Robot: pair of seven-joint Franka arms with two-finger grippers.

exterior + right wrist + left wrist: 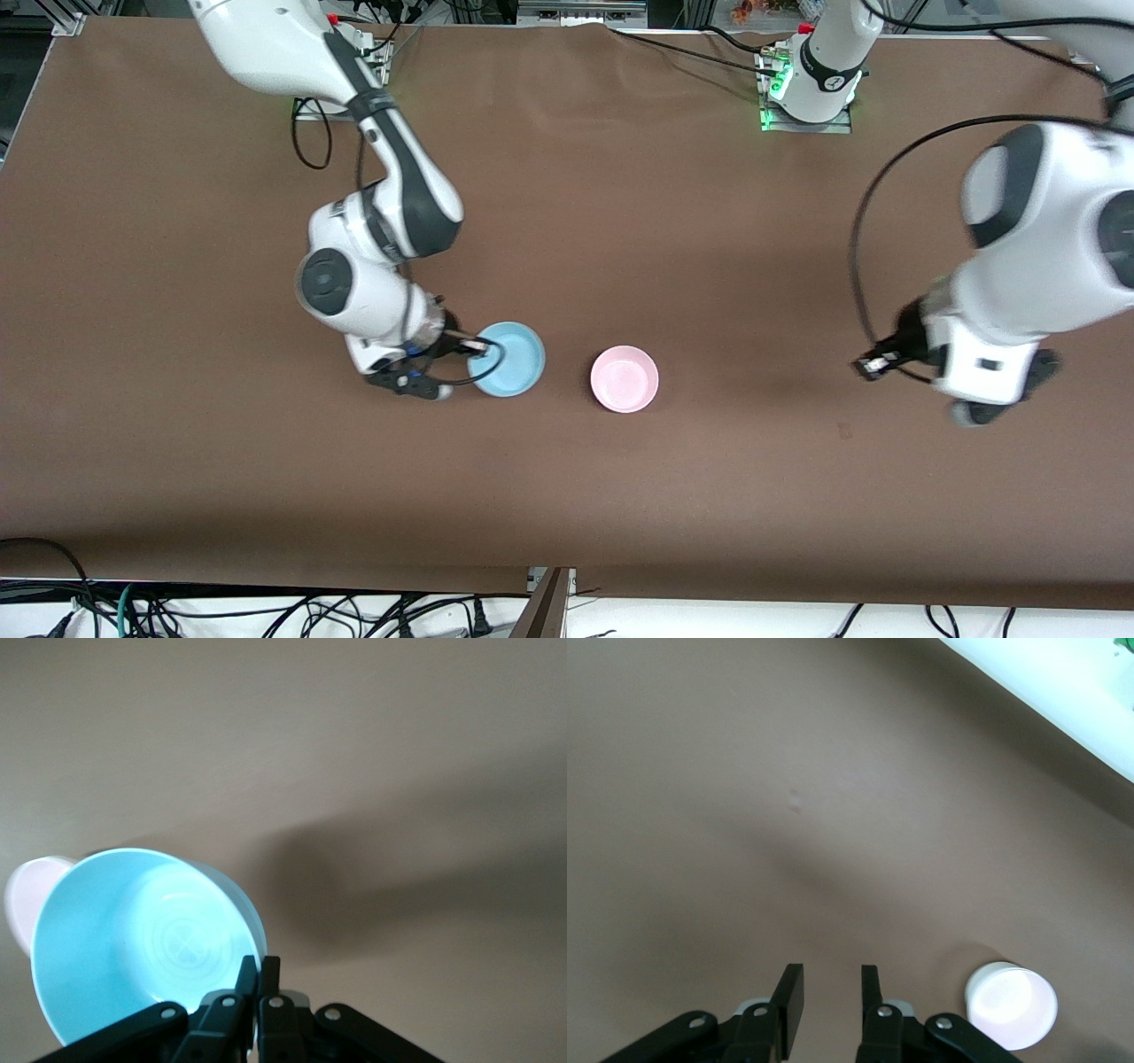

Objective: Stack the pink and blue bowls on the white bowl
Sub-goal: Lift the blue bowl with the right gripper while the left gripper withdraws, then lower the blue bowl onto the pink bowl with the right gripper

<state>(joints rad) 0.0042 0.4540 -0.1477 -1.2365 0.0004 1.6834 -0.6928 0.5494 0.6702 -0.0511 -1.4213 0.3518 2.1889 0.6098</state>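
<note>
My right gripper (478,346) is shut on the rim of the light blue bowl (509,358), at the edge toward the right arm's end. In the right wrist view the blue bowl (142,939) hangs tilted from the shut gripper (263,964), low over the brown table. The pink bowl (625,379) stands beside it, toward the left arm's end, and shows pale in the right wrist view (22,904). In the left wrist view it (1010,1005) has a white outer wall, so it seems nested in the white bowl. My left gripper (992,381) is open and empty (831,979), high over bare table.
The brown table cloth (709,221) covers the whole surface. Its front edge (354,580) has cables and a bracket below it. The arm bases (806,89) stand along the table's far edge.
</note>
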